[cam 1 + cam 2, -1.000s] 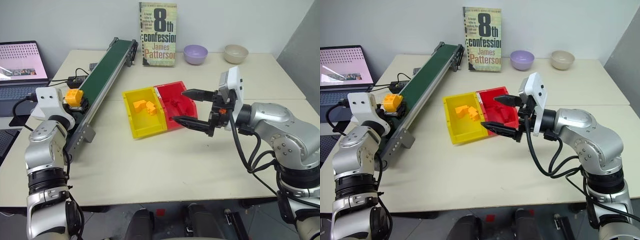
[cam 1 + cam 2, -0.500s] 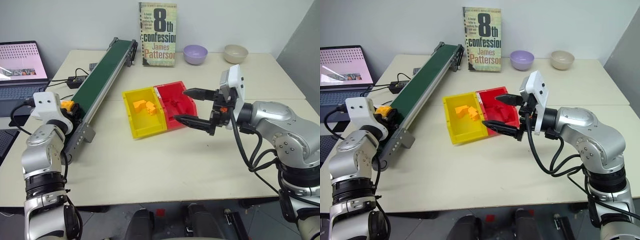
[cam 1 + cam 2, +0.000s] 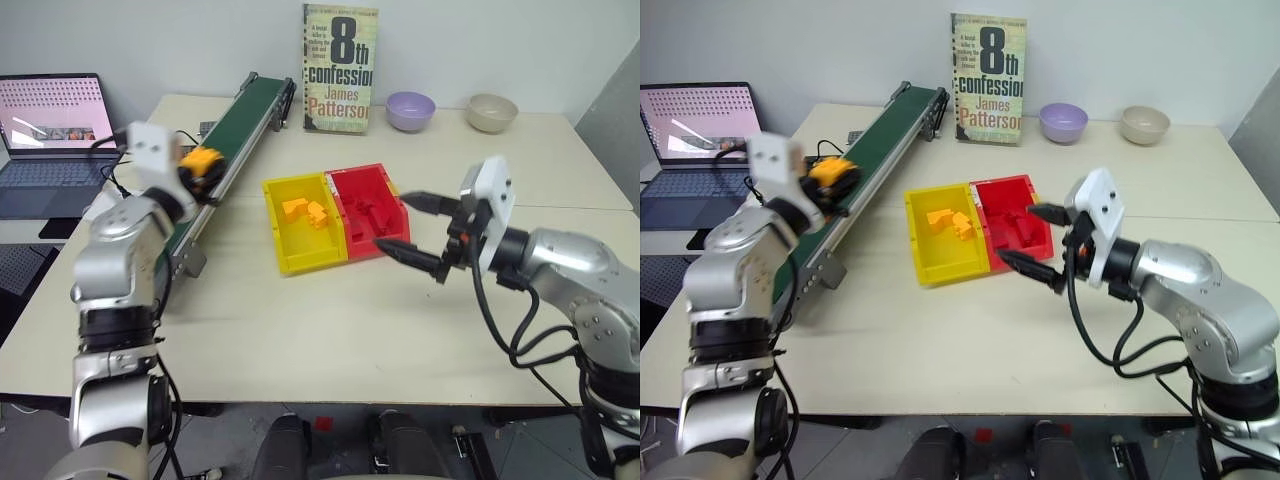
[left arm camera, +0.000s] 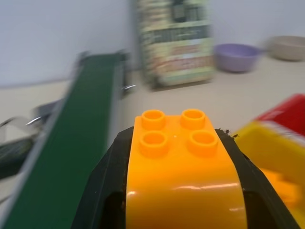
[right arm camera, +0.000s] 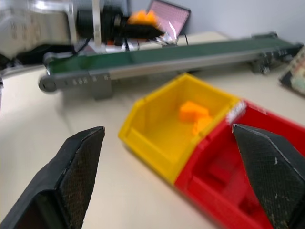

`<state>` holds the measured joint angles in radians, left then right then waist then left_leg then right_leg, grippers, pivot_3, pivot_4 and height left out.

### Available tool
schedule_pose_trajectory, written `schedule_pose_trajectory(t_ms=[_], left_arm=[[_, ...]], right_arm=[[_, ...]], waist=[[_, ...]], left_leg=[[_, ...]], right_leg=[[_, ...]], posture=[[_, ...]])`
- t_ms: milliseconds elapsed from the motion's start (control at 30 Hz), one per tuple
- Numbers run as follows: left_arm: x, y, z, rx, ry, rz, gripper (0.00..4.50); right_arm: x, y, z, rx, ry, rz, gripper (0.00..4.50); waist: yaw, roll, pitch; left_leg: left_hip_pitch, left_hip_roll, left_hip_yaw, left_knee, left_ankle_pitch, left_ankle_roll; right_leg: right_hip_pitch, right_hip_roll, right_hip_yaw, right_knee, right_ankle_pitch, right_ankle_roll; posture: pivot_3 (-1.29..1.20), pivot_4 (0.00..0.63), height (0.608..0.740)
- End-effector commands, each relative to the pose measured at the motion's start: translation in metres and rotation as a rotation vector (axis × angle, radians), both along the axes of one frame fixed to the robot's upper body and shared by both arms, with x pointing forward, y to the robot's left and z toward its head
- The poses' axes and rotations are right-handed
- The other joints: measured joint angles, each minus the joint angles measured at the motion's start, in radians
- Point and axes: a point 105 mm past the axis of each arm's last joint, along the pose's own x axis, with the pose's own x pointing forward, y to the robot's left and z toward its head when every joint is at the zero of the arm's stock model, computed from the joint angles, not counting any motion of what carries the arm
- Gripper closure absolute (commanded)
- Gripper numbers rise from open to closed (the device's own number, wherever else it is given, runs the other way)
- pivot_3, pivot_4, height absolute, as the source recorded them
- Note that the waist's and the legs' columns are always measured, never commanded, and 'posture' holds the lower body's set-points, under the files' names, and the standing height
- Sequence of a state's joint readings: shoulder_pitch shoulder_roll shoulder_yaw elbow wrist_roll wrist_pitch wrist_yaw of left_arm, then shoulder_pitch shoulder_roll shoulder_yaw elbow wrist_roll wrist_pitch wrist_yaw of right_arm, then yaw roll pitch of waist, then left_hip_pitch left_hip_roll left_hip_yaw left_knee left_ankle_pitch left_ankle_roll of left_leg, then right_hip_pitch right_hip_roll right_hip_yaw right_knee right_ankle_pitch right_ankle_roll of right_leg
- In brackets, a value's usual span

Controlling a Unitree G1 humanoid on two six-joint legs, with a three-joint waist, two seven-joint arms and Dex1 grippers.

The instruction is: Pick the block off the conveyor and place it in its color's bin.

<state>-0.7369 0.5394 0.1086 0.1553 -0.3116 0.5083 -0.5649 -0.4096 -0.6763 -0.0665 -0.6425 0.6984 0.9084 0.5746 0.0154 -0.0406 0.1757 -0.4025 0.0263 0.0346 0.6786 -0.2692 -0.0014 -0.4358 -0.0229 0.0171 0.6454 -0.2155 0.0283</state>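
Note:
My left gripper [image 3: 203, 161] is shut on the orange-yellow block [image 3: 201, 160], holding it just above the right rail of the dark green conveyor [image 3: 236, 117]. In the left wrist view the studded block [image 4: 183, 162] sits between the black fingers [image 4: 102, 191]. The yellow bin [image 3: 281, 226] stands right of the belt with several orange-yellow pieces [image 3: 305, 211] inside. My right gripper [image 3: 395, 222] hangs open over the front of the red bin [image 3: 383, 178], with nothing between its fingers [image 5: 71, 181].
A book [image 3: 340, 55] stands upright at the back, with a purple bowl [image 3: 411, 110] and a beige bowl [image 3: 492, 111] to its right. A laptop [image 3: 50, 140] and cables lie left of the conveyor. Bare table lies in front of the bins.
My left gripper closed on the block at the conveyor's near end, then lifted it and carried it toward the bins. The right gripper dropped slightly. The camera view has shifted.

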Motion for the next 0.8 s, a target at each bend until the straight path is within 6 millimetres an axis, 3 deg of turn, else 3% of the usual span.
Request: schedule_pose_trajectory(t_ms=[33, 167, 300, 333, 367, 533, 800], left_arm=[[0.0, -0.024, -0.008, 0.051, 0.022, -0.129, 2.95], [0.005, -0.038, -0.027, 0.118, 0.078, -0.195, 2.95], [0.008, -0.04, -0.032, 0.138, 0.096, -0.215, 2.95], [0.008, -0.041, -0.033, 0.147, 0.097, -0.226, 2.6], [0.007, -0.041, -0.034, 0.153, 0.097, -0.233, 2.6], [0.008, -0.041, -0.029, 0.138, 0.081, -0.246, 1.48], [0.001, -0.018, -0.018, 0.157, 0.076, -0.214, 0.04]], right_arm=[[-0.008, -0.006, 0.012, -0.013, -0.072, -0.036, 0.0], [-0.019, -0.007, 0.006, -0.031, -0.049, -0.048, 0.0], [-0.022, -0.008, 0.006, -0.029, -0.049, -0.069, 0.0], [-0.022, -0.009, 0.006, -0.028, -0.052, -0.076, 0.0], [-0.021, -0.009, 0.007, -0.027, -0.053, -0.08, 0.0], [-0.02, -0.009, 0.01, -0.024, -0.058, -0.087, 0.0], [-0.011, -0.013, 0.016, -0.042, -0.069, -0.07, 0.0]], waist=[[-0.02, 0.0, 0.0], [-0.029, 0.0, 0.0], [-0.03, 0.0, 0.0], [-0.03, 0.0, 0.0], [-0.03, 0.0, 0.0], [-0.029, 0.0, 0.0], [-0.029, 0.0, 0.0]], left_leg=[[0.0, 0.001, 0.0, 0.0, 0.0, 0.0], [0.001, 0.002, -0.002, -0.001, 0.0, 0.0], [0.002, 0.004, -0.004, -0.001, 0.0, 0.0], [0.002, 0.004, -0.005, -0.001, 0.0, 0.0], [0.002, 0.004, -0.004, -0.001, 0.0, 0.0], [0.001, 0.004, -0.003, 0.0, 0.0, 0.0], [0.001, 0.003, -0.002, 0.0, 0.0, 0.0]], right_leg=[[0.0, 0.001, 0.0, 0.0, 0.0, 0.0], [-0.001, 0.006, -0.001, 0.001, 0.0, 0.0], [-0.001, 0.011, -0.002, 0.003, -0.001, -0.001], [-0.001, 0.012, -0.002, 0.004, -0.001, -0.001], [-0.001, 0.012, -0.002, 0.003, -0.001, -0.001], [-0.001, 0.009, -0.001, 0.002, -0.001, -0.001], [-0.001, 0.006, 0.0, 0.001, -0.001, -0.001]], posture=[[0.0, 0.15, 0.74], [0.0, 0.15, 0.74], [0.0, 0.15, 0.74], [0.0, 0.15, 0.74], [0.0, 0.15, 0.74], [0.0, 0.15, 0.74], [0.0, 0.15, 0.74]])
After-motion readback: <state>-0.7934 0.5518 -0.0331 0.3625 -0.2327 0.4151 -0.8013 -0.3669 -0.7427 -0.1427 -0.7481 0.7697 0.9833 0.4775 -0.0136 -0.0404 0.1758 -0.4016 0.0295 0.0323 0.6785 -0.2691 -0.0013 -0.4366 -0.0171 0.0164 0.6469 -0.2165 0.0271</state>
